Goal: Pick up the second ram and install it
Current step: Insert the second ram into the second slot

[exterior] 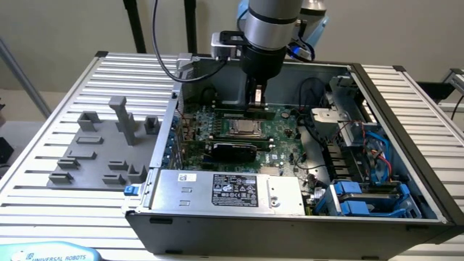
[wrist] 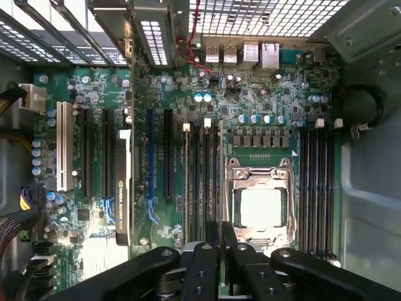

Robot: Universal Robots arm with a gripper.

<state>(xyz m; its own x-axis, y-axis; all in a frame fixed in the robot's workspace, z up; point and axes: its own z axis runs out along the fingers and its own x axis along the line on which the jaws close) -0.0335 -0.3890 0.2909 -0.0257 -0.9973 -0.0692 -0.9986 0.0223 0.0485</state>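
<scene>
Over the open computer case (exterior: pixel 290 220), exterior view: arm reaches straight down into the case from above. Claw (exterior: pixel 257 104) sits low over the green mainboard (exterior: pixel 284 136), at the far side of the processor socket (exterior: pixel 243 128). Just under the fingertips lies a long green strip, the memory stick (exterior: pixel 236 113). It lies level, lengthwise along the slots there. Whether it is fully seated cannot be told. A black card (exterior: pixel 232 149) lies on the near side of the socket. Silver power supply box (exterior: pixel 225 190) fills the near corner of the case, and blue drive brackets (exterior: pixel 362 198) sit at the exterior view's right. Grey fixture blocks (exterior: pixel 101 147) stand on the slatted table (exterior: pixel 43 217) at the exterior view's left, well apart from the claw.

Wrist view: camera looks down on the mainboard (wrist: pixel 269 106). Claw (wrist: pixel 220 229) has its two black fingers (wrist: pixel 210 251) drawn close together. A thin pale edge runs out from between them, the memory stick (wrist: pixel 220 175) seen edge-on. So the claw is closed on the stick. The stick lines up with the bank of dark slots just beside the processor socket (wrist: pixel 261 207), parallel to them. Socket cover shows a bare silver square. A second bank of slots (wrist: pixel 316 188) lies on the other side of the socket. Long card slots and a black card (wrist: pixel 122 188) lie further off, beyond the stick's bank.
</scene>
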